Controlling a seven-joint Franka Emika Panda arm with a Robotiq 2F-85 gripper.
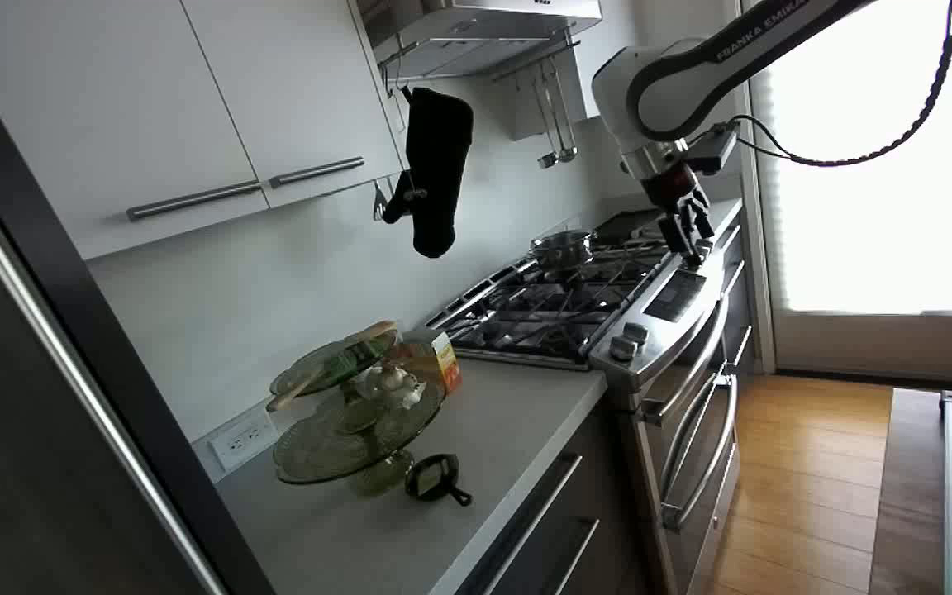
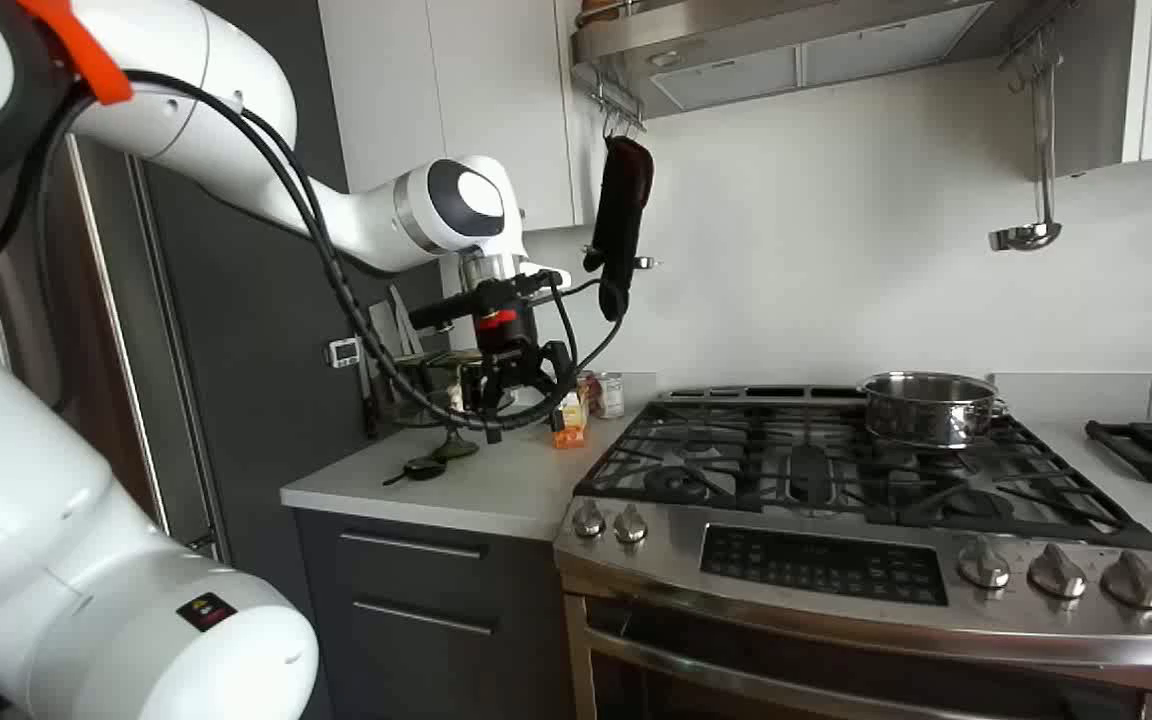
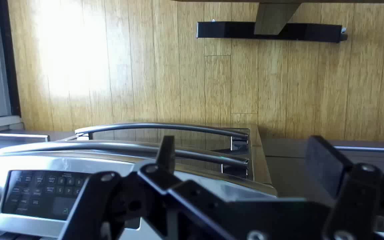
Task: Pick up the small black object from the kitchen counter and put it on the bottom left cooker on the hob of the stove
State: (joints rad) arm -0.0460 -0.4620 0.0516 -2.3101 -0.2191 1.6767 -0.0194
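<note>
The black Robotiq gripper [image 3: 245,156] hangs in the air, pointing down, with its two fingers [image 3: 327,163] spread wide; in the wrist view a steel bar handle [image 3: 208,157] of the oven shows through the gap. The white Franka arm [image 2: 366,230] carries it from above. To the left of the fingers in that view lies the black control panel [image 3: 42,193], and past the oven front stretches the wooden floor [image 3: 165,83]. The stainless-steel stove [image 2: 836,620] bears a gas hob [image 2: 811,478] with black cast-iron grates; its front left burner [image 2: 674,482] sits behind a pair of knobs [image 2: 588,520]. A steel pot [image 2: 928,412] stands at the rear right of the grates. Well apart from the gripper, the small black skillet [image 1: 435,477] lies on the pale kitchen counter [image 1: 509,413], its stub handle towards the front edge, just beside the foot of a two-tiered green glass cake stand [image 1: 311,453]. Garlic bulbs [image 1: 393,382] rest on the lower tier, and a wooden utensil [image 1: 298,391] lies across the upper. A yellow-and-orange carton [image 1: 449,364] stands between the cake stand and the stove. A black oven mitt [image 1: 439,165] hangs below the range hood [image 1: 517,16] in both exterior views.
</note>
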